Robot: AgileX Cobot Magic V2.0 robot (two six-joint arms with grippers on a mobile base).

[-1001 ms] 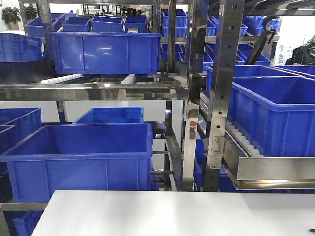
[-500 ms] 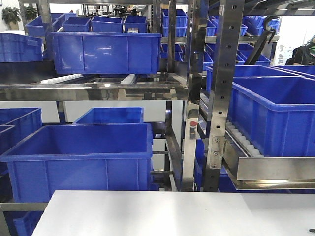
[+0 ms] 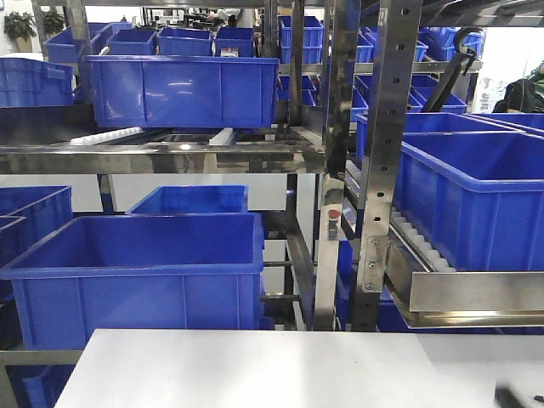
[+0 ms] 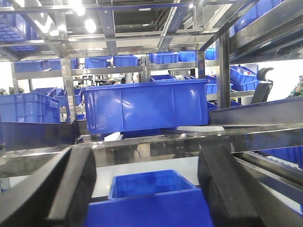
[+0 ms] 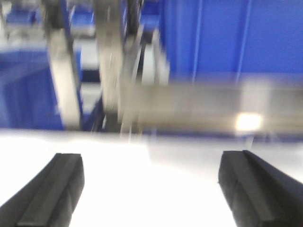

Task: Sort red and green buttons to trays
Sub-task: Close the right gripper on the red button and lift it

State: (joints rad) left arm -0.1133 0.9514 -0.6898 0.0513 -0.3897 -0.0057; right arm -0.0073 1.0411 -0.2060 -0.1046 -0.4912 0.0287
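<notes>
While both pairs gape wide, gripping nothing, left fingers face a blue crate on the steel rack ahead; right fingers hang above the white desk.

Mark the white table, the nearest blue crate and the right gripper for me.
white table (image 3: 255, 370): front view, bare top.
nearest blue crate (image 3: 136, 302): front view, front wall.
right gripper (image 5: 151, 163): right wrist view, midway between open fingertips.

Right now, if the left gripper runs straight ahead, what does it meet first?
Probably the blue crate low between the fingers of the open left gripper, or the steel shelf rail just above it; depth is unclear.
</notes>
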